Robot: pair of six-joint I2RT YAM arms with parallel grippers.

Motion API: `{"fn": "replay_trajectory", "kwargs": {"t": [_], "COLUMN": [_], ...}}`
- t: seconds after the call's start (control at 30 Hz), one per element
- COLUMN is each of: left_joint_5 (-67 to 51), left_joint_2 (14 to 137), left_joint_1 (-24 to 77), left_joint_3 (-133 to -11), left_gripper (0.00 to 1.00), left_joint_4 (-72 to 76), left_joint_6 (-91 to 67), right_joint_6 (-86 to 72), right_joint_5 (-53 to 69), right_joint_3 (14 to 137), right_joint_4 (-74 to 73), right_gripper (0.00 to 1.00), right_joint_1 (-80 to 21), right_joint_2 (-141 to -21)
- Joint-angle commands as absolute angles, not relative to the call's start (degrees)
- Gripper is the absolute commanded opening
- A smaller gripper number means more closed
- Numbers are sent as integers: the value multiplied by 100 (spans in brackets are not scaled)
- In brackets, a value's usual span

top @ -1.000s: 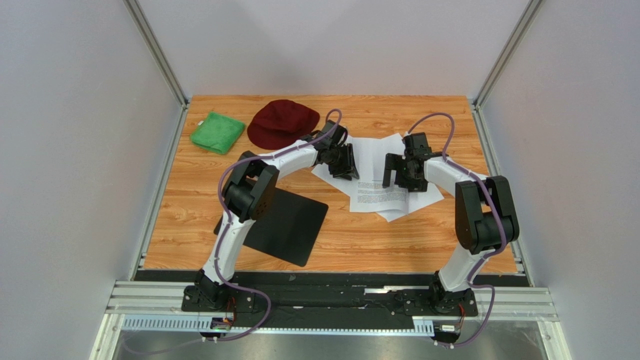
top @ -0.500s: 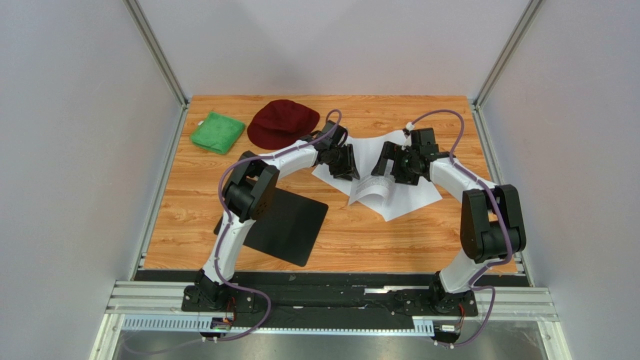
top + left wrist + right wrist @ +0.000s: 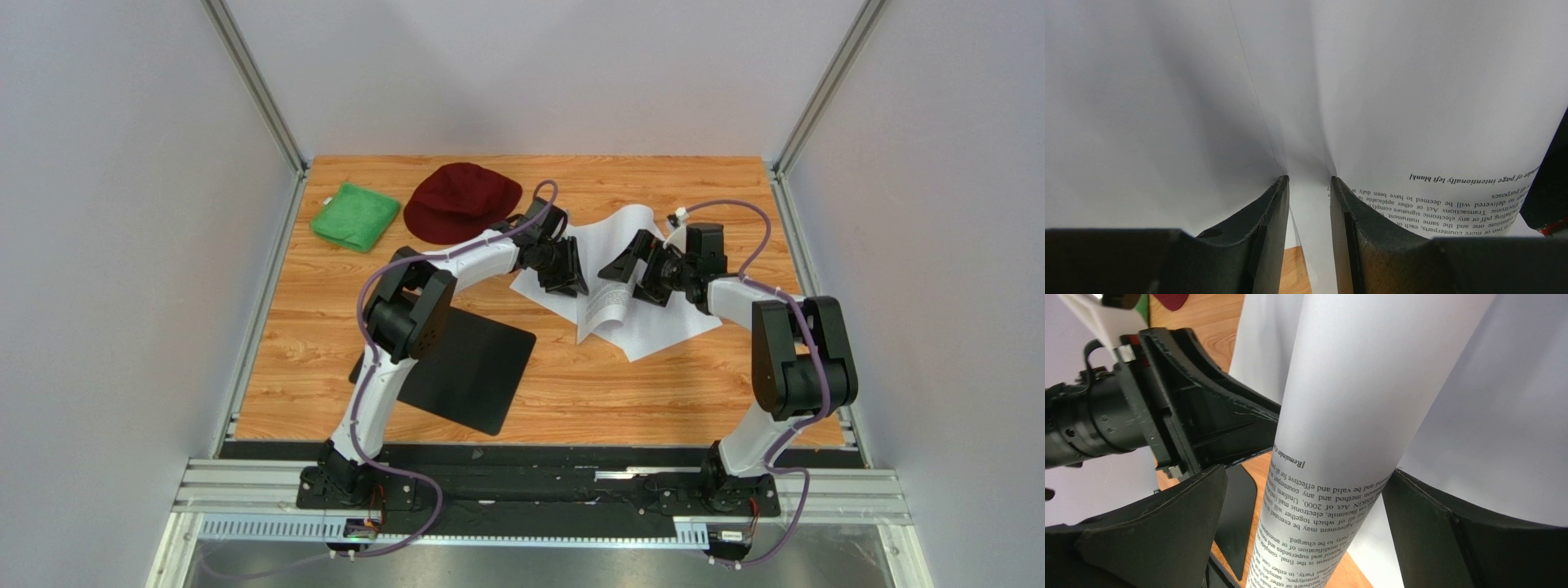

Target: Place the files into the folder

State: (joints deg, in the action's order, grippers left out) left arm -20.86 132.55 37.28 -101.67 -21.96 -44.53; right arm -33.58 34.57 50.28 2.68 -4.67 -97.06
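Files (image 3: 656,325), loose white paper sheets, lie in a messy pile near the middle of the wooden table (image 3: 687,404). One sheet with small black print (image 3: 1321,496) is bent up into a round curl, and its printed part hangs mostly over the other sheets. The right gripper (image 3: 628,276) is at that curl. Its two fingers (image 3: 1168,533) are spread wide, and the curled sheet stands between them. It touches the finger on one side, but I cannot tell if it touches the other one. The left gripper (image 3: 568,272) is on the left edge of the pile, close to the right gripper. Its fingers (image 3: 1273,211) are only a little way apart. The edges of the sheets come right up to that small gap, and white paper shows inside it. I cannot tell if the paper is being pinched. The folder (image 3: 466,365), flat and black, lies on the table near the left arm, apart from the pile, and no paper is on it. A dark red cap (image 3: 463,200) and a green cloth (image 3: 355,216) sit at the far left of the table.
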Motion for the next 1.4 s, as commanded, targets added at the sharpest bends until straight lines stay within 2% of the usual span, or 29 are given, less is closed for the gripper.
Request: {"fn": "replay_trajectory", "kwargs": {"t": [0.0, 0.2, 0.63, 0.8, 1.0, 1.3, 1.37], "left_joint_5": [-2267, -2294, -2364, -2399, -2478, -2593, -2566], "left_joint_2": [13403, 13359, 13359, 13359, 13351, 13359, 13342], "left_joint_1": [3683, 3630, 3621, 3604, 3577, 3586, 3577], "left_joint_3": [-10090, -9993, -9958, -9958, -9949, -9870, -9853], "left_gripper": [40, 40, 39, 39, 39, 39, 39], "left_joint_4": [-2162, -2118, -2083, -2048, -2013, -1872, -1881], "left_joint_6": [-4421, -4412, -4403, -4438, -4447, -4535, -4509], "right_joint_6": [-3208, -3191, -3611, -4594, -5255, -4624, -4553], "right_joint_5": [3937, 3894, 4148, 4649, 4641, 4122, 4227], "right_joint_3": [4817, 4544, 4140, 4262, 4228, 4008, 3999], "right_joint_4": [1106, 1081, 1677, 2618, 3206, 3191, 3225], "right_gripper": [100, 100, 100, 100, 100, 97, 94], "right_joint_1": [-475, -475, -378, -343, -343, -448, -475], "right_joint_2": [-9484, -8930, -8798, -8982, -9123, -9712, -9756]}}
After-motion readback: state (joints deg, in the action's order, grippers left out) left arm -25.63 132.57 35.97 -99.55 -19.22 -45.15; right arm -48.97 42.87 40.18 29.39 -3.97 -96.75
